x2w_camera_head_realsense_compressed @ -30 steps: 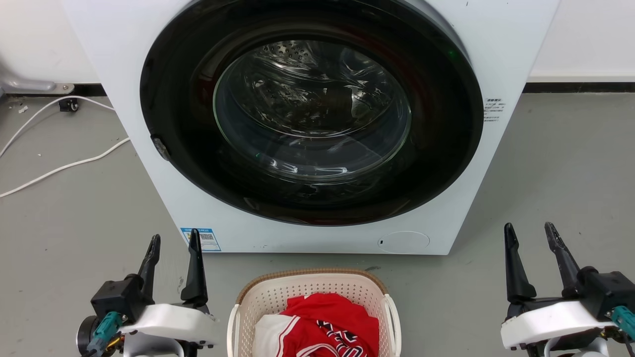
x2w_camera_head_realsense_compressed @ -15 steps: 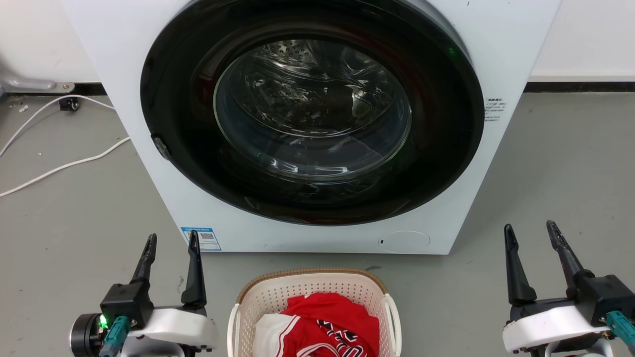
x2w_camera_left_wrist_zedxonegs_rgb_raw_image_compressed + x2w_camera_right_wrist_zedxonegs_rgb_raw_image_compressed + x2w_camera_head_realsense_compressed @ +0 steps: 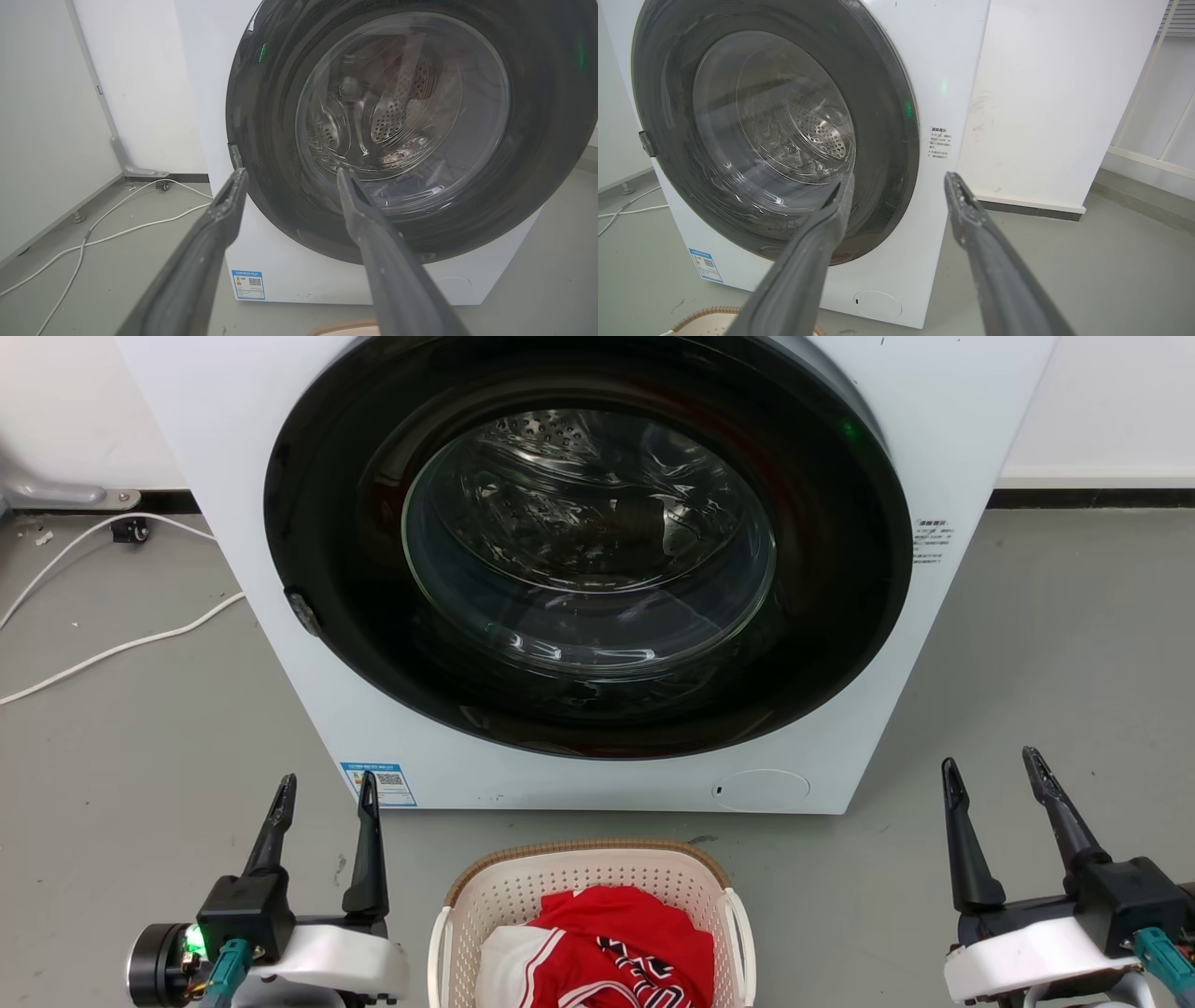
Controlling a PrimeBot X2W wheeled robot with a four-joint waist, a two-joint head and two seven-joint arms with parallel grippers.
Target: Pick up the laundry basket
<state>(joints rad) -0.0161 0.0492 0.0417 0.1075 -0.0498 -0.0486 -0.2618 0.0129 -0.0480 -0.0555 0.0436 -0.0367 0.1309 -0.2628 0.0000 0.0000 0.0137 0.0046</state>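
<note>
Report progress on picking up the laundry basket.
Nothing looks done: the laundry basket sits on the floor before the washing machine. In hand: nothing; left gripper and right gripper are open, either side of it, not touching. Left: reach the white handles, grip, lift.

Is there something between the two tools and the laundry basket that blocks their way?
Nothing visible does. The left tool and the right tool, both open, flank the laundry basket, with bare floor between each and it. The washing machine stands behind the basket.
</note>
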